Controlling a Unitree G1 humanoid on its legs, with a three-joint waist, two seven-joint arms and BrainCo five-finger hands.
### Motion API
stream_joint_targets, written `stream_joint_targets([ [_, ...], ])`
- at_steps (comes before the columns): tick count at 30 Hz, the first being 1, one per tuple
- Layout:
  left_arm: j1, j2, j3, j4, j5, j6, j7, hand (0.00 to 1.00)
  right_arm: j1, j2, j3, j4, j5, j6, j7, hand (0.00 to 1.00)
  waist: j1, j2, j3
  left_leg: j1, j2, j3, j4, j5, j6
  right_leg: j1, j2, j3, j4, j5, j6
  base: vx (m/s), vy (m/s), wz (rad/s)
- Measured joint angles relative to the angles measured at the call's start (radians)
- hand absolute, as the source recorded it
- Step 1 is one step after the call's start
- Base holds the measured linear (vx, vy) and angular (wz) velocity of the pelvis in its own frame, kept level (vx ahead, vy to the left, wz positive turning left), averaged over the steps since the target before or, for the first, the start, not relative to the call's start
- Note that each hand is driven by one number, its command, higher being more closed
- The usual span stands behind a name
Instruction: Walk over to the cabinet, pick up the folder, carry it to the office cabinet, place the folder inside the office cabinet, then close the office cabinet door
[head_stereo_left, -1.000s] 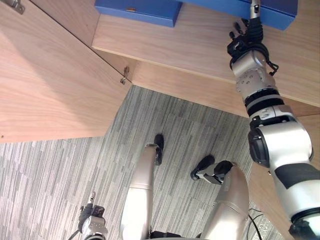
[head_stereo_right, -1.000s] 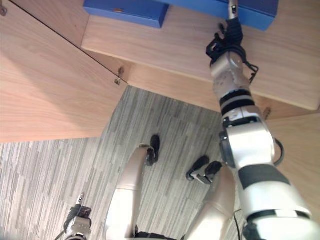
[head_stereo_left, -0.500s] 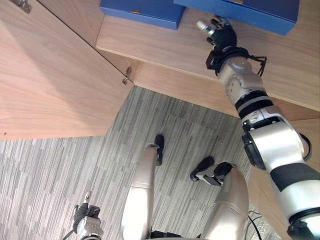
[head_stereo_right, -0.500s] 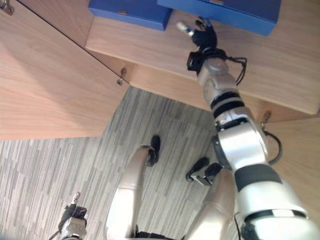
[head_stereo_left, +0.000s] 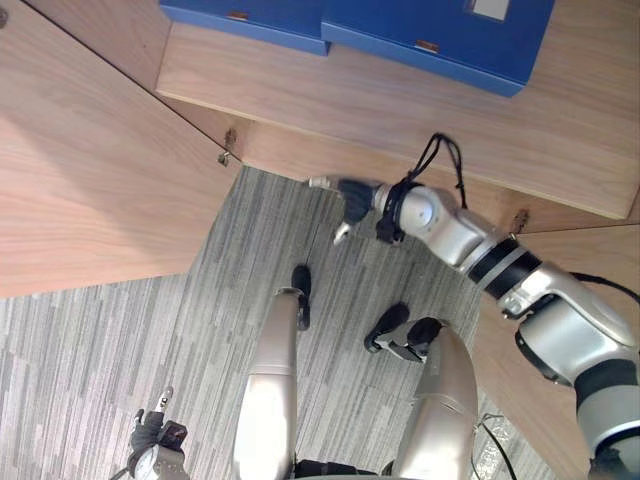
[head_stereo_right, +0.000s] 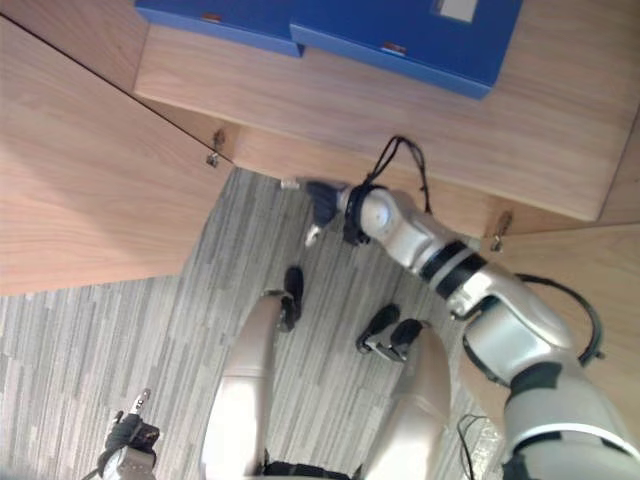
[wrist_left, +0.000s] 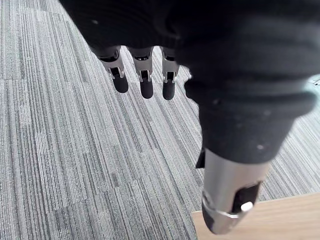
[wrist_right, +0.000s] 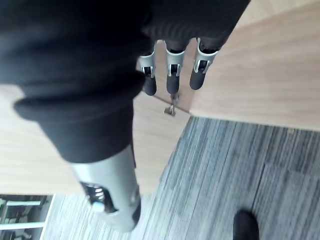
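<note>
Two blue folders lie flat on the wooden shelf (head_stereo_left: 400, 105) of the office cabinet: one with a white label (head_stereo_left: 440, 35) and another to its left (head_stereo_left: 240, 12). My right hand (head_stereo_left: 350, 200) hangs below the shelf's front edge, over the carpet, apart from both folders and holding nothing. In the right wrist view its fingers (wrist_right: 172, 75) are straight and point toward the open left door and its hinge (wrist_right: 171, 109). My left hand (head_stereo_left: 155, 455) hangs low at the lower left; its fingers (wrist_left: 145, 80) are straight over the carpet.
The cabinet's left door (head_stereo_left: 100, 190) stands open and reaches far out over the grey striped carpet (head_stereo_left: 120, 340). A second wooden door panel (head_stereo_left: 590, 255) shows at the right. Metal hinges (head_stereo_left: 228, 148) (head_stereo_left: 517, 220) sit under the shelf edge.
My right hand has left the labelled folder on the shelf and swung down and to the left, below the shelf edge. The labelled folder has moved left and toward the shelf's front edge; the other stays put. The view has shifted slightly.
</note>
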Motion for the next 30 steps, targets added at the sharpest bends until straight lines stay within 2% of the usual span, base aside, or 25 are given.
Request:
stream_joint_targets([
  [4,0.005,0.0,-0.002,0.001,0.0,0.0,-0.001,0.0,0.1,0.05,0.017,0.0,-0.02,0.0,0.05,0.0,0.0,-0.014,0.002,0.061,0.01,0.017,-0.046,0.002,0.004,0.05,0.014,0.0,-0.051,0.023,-0.006,0.02,0.059,-0.13],
  [7,0.009,0.001,-0.023,0.007,0.0,-0.001,-0.001,0.0,0.151,0.103,0.016,0.062,-0.043,-0.005,0.049,0.0,0.001,-0.028,0.0,0.128,0.019,0.036,-0.129,0.029,0.008,0.103,0.043,-0.002,-0.136,0.062,-0.004,0.02,0.039,-0.18],
  [9,0.008,0.001,-0.056,0.008,-0.003,-0.001,0.0,0.0,0.208,0.154,0.011,0.147,-0.095,-0.006,0.026,0.0,0.001,-0.034,-0.002,0.219,0.021,0.059,-0.253,0.075,0.012,0.176,0.07,-0.013,-0.249,0.113,-0.001,0.03,0.041,-0.19],
  [10,0.008,0.001,-0.061,0.009,-0.006,-0.003,0.0,0.0,0.227,0.169,0.009,0.17,-0.099,-0.006,0.019,0.0,0.001,-0.036,-0.003,0.25,0.022,0.064,-0.29,0.087,0.012,0.201,0.079,-0.015,-0.282,0.128,0.002,0.08,0.045,-0.19],
  [12,0.009,0.002,-0.083,0.019,-0.006,-0.013,0.002,0.0,0.312,0.229,0.002,0.246,-0.096,-0.007,-0.001,0.0,-0.001,-0.042,-0.006,0.391,0.019,0.085,-0.468,0.154,0.013,0.313,0.116,-0.026,-0.427,0.187,0.011,0.11,0.042,-0.2],
  [17,0.017,0.014,-0.096,0.03,0.01,-0.031,0.001,0.0,0.412,0.324,0.001,0.307,-0.054,-0.01,-0.019,0.0,-0.021,-0.07,-0.025,0.614,0.018,0.108,-0.734,0.256,0.002,0.486,0.175,-0.05,-0.618,0.252,0.022,0.13,0.002,-0.1],
  [19,0.018,0.018,-0.099,0.047,0.017,-0.035,0.002,0.0,0.42,0.352,-0.031,0.33,-0.053,-0.019,-0.044,0.0,-0.025,-0.075,-0.04,0.664,0.019,0.111,-0.788,0.275,-0.001,0.524,0.189,-0.053,-0.653,0.262,0.025,0.11,-0.019,-0.05],
  [22,0.028,0.021,-0.102,0.101,0.043,-0.04,0.004,0.0,0.427,0.39,-0.155,0.368,-0.044,-0.029,-0.105,0.0,-0.025,-0.074,-0.088,0.718,0.02,0.114,-0.845,0.289,-0.003,0.575,0.208,-0.057,-0.71,0.281,0.034,0.12,0.004,-0.04],
  [24,0.051,0.021,-0.101,0.125,0.063,-0.039,0.016,0.0,0.425,0.411,-0.276,0.374,0.031,-0.05,-0.176,0.0,-0.025,-0.073,-0.129,0.736,0.019,0.118,-0.869,0.292,-0.002,0.598,0.219,-0.057,-0.749,0.297,0.043,0.09,0.024,-0.04],
  [28,0.057,0.026,-0.074,0.131,0.08,-0.042,0.043,0.0,0.374,0.449,-0.408,0.359,0.094,-0.072,-0.28,0.0,-0.022,-0.071,-0.137,0.742,0.013,0.12,-0.864,0.292,-0.003,0.603,0.209,-0.057,-0.741,0.301,0.045,0.04,0.005,0.0],
  [30,0.057,0.022,-0.073,0.125,0.082,-0.052,0.068,0.0,0.353,0.467,-0.463,0.292,0.124,-0.086,-0.34,0.0,-0.021,-0.058,-0.129,0.732,0.008,0.12,-0.837,0.292,-0.003,0.598,0.194,-0.057,-0.715,0.295,0.044,-0.02,-0.046,0.07],
])
